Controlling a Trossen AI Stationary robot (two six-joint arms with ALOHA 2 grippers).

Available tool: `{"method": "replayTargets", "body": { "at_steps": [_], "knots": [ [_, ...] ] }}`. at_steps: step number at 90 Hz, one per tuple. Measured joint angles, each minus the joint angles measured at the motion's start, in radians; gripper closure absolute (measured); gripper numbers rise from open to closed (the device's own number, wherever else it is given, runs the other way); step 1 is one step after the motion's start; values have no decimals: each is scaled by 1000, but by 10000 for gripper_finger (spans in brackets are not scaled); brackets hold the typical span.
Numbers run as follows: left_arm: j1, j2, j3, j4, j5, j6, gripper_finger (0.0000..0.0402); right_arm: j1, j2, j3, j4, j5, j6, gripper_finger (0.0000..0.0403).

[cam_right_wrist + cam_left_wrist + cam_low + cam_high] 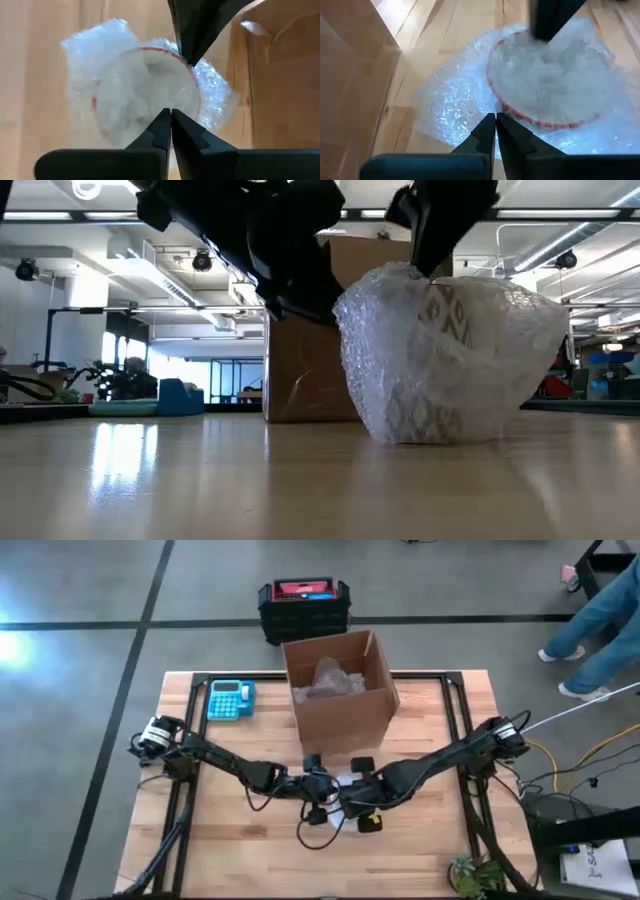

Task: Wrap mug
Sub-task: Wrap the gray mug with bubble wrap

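The mug [545,85] stands on the table in front of the box, bundled in clear bubble wrap [450,360]. Its red rim [150,50] shows through the wrap, and more wrap fills its mouth. My left gripper [495,119] is shut, its tips over the wrap just outside the rim on the bundle's left side. My right gripper [170,114] is shut above the mug's mouth. In the high view both grippers [338,802] meet over the bundle and hide most of it. My left gripper's shut tips stand at the wrap [470,107] beside the mug's rim, slanting down from the table's left; I cannot tell whether they touch it. My right gripper's shut fingers [435,250] come from above and meet the wrap at the bundle's top [425,280], over the mug's mouth. The bundle rests on the table.
An open cardboard box [340,690] with crumpled wrap inside stands just behind the bundle. A blue calculator [230,698] lies at the far left and a black crate [303,608] sits beyond the table. A small yellow thing [370,824] lies by the right gripper. A person [600,620] stands far right.
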Motion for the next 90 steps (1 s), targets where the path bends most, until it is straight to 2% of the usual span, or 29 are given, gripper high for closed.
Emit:
{"method": "replayTargets", "body": {
  "at_steps": [10,19,37,51,65,77,90],
  "knots": [
    [0,0,0,0,0,0,397,-4,4,-19,93,11,-22,403],
    [0,0,0,0,1,0,397,-20,34,-62,119,62,-32,403],
    [1,1,-2,-1,1,-4,397,-34,108,-147,173,9,-29,403],
    [1,1,-2,-1,1,-3,397,-34,133,-140,168,2,-32,403],
    [1,1,-2,2,2,1,397,-33,88,-95,119,-12,-36,403],
    [0,1,-2,5,2,3,397,-23,-18,-56,62,-17,18,403],
    [-3,1,-2,3,4,3,397,-11,-111,-75,-33,-146,123,403]
  ]
}}
